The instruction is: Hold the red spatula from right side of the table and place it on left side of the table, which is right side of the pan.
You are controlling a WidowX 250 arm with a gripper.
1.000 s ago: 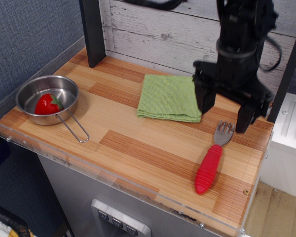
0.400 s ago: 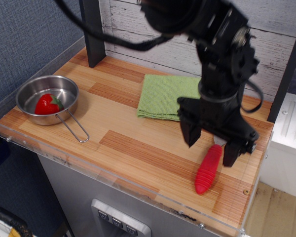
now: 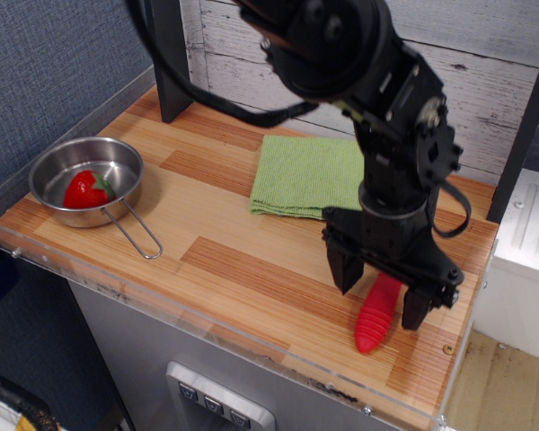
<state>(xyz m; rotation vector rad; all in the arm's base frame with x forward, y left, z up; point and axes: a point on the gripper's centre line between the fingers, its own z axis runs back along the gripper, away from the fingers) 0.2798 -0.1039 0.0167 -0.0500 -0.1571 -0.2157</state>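
A: Observation.image is the only view here. The pincer [image 3: 380, 299] is low over the right side of the table [image 3: 251, 269], its two dark fingers spread apart, one on each side of the red spatula [image 3: 375, 316].

B: So nothing is gripped?

A: No, the jaws stand open. The ribbed red handle lies flat on the table between them; the grey head is hidden behind the arm. I cannot tell whether either finger touches the handle.

B: Which step would you call this?

A: The grasp, I judge: straddling the handle, not yet closed on it.

B: And the goal spot?

A: The pan [image 3: 87, 182] sits at the far left, a strawberry toy [image 3: 87, 190] inside, its wire handle pointing toward the table's front edge. The bare planks just right of it look free. A green cloth [image 3: 310, 177] lies at the back.

B: The next move?

A: Likely closing squarely across the handle, lifting clear, then carrying it leftward to that spot.
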